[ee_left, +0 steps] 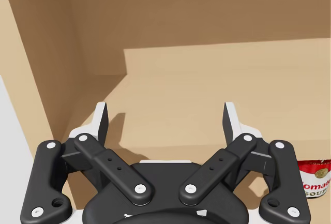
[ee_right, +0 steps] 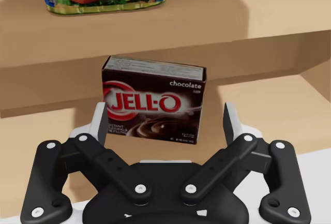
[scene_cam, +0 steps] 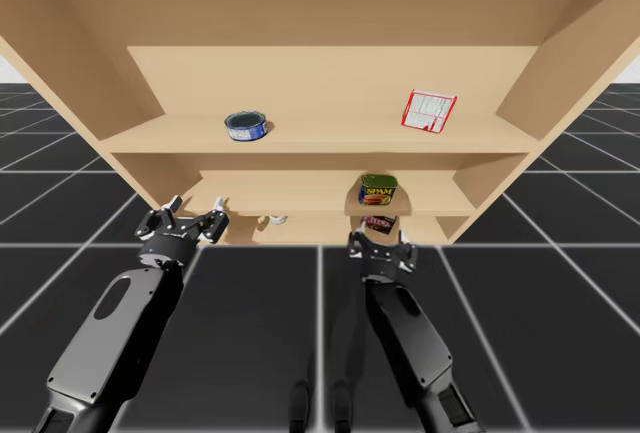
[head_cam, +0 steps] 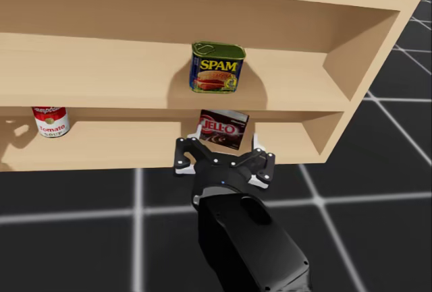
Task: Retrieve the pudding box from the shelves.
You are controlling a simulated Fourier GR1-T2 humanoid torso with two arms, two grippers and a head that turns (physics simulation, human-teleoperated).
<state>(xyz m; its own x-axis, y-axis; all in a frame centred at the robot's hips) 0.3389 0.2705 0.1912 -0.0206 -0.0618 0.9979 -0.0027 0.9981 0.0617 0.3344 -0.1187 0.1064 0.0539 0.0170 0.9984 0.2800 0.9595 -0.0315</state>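
The pudding box (ee_right: pixel 154 100) is dark brown with a red oval and stands on the lowest shelf (head_cam: pixel 297 145), under the middle shelf. It also shows as the brown box (head_cam: pixel 224 129) and the small dark box (scene_cam: pixel 380 223). My right gripper (ee_right: pixel 165 123) is open just in front of it, fingers apart on either side and not touching. That same right gripper (head_cam: pixel 225 158) (scene_cam: pixel 380 245) sits at the shelf's front edge. My left gripper (ee_left: pixel 165 120) (scene_cam: pixel 190 219) is open at the left end of the middle shelf, holding nothing.
A green rectangular can (head_cam: pixel 217 67) (scene_cam: pixel 378 190) stands on the middle shelf right above the box. A red and white round can (head_cam: pixel 50 121) (ee_left: pixel 314 177) stands on the lowest shelf further left. A blue flat can (scene_cam: pixel 246 125) and a red-white box (scene_cam: pixel 429 110) rest on the top shelf.
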